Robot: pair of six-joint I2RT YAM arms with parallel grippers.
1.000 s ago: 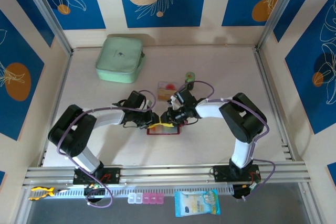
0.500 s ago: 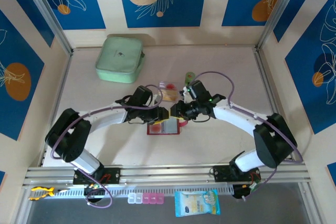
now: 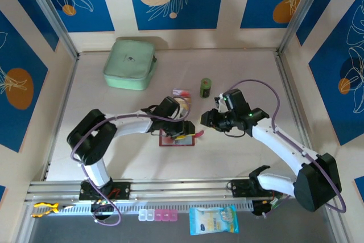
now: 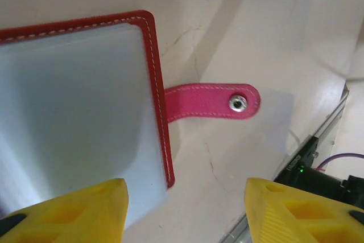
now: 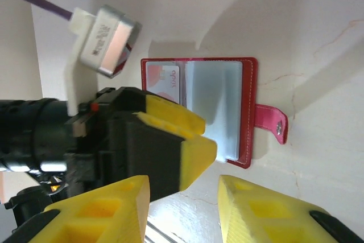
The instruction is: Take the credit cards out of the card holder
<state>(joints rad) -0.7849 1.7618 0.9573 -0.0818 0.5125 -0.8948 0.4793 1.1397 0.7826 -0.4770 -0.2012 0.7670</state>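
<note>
Dark red card holder lies open flat on the worktop, white stitching, pink snap tab. Print on the card is unreadable. Left gripper over it and right gripper: jaws spread, empty.

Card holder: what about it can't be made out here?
Top view: the left gripper covers most of the card holder.
Left wrist view: its left side runs off the edge; the sleeve is a pale blur.
Right wrist view: that gripper hides the holder's lower left part.

walls: blue leaf-print panels | table: pale, faintly veined | rails: aluminium, near edge
</note>
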